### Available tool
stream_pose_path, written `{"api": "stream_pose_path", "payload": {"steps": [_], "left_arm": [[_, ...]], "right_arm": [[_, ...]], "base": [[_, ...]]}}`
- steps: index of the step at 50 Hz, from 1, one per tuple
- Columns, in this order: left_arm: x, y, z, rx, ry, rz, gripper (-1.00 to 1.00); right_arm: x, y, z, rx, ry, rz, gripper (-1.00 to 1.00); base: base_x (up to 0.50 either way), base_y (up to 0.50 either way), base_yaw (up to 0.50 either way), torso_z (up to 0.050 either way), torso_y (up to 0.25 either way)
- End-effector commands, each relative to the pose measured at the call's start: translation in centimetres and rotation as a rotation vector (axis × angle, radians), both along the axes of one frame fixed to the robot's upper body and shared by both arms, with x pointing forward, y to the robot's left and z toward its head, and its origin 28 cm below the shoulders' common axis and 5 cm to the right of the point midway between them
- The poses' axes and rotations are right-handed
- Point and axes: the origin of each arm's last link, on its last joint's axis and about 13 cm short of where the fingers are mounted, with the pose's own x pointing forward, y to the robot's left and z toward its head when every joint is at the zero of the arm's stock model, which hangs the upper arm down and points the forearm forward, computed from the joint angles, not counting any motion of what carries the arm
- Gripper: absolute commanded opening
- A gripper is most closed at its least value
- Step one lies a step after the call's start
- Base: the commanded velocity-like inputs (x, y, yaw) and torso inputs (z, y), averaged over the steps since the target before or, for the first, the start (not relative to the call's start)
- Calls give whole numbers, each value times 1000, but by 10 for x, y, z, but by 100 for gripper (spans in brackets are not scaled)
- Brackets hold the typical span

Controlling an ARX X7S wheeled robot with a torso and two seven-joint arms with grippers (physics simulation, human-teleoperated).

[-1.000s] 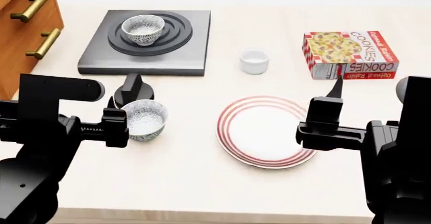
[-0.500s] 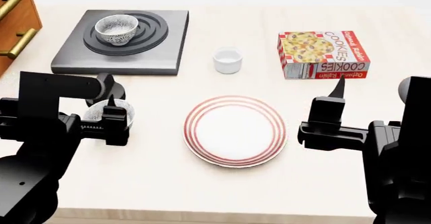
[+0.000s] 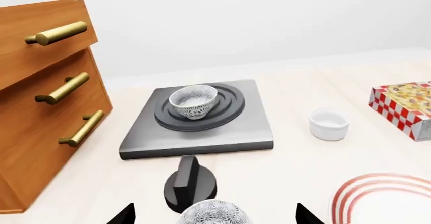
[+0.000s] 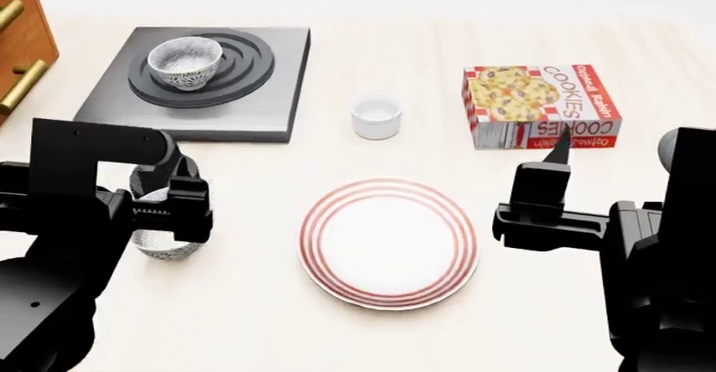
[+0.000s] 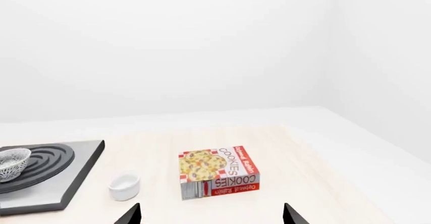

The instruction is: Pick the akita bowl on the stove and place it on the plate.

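Plainly, the akita bowl (image 4: 186, 61) is seated upright on the ring burner of the stove (image 4: 263, 108), which lies at the far left corner of the counter (image 4: 246, 305), just beside the wooden drawer cabinet (image 3: 40, 108). From the left gripper (image 4: 168, 209) the bowl is found straight ahead, toward the far edge and only slightly to one side; in the left wrist view it (image 3: 193, 101) is framed almost dead centre beyond the black knob (image 3: 189, 183). A second, identical bowl (image 4: 159, 242) is seen between the counter's near edge and the stove, close under the left gripper, and must not be mistaken for the target. The left arm is judged much the nearer; the right gripper (image 4: 548, 188) hangs well apart, on the far side of the plate (image 4: 390, 242), with the cookie box (image 4: 542, 105) beyond it.

The left fingers are seen spread wide at the edge of the wrist view, nothing held between them. The right fingers likewise appear parted and empty.

The plate is set near the counter's middle, toward its near edge, with the white cup (image 4: 376, 114) between it and the far edge. A forward reach over the knob is what the pick is judged to call for.
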Motion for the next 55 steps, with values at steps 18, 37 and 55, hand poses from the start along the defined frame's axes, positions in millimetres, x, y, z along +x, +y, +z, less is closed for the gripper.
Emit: {"api": "stream_pose_path", "payload": {"steps": [18,37,55], "left_arm": [[0,0,2,-32,-18,-15,100],[0,0,2,-28,-19,-18,100],[-1,1,4,-27,-21,-16,100]], "right_arm": [[0,-1,0,21,-1,-1,100],[1,-1,-1,19,0,-2,100],[0,-1,0,19,0,-2,100]], "base": [[346,-19,0,0,0],[346,-18,0,0,1],[346,-18,0,0,0]]}}
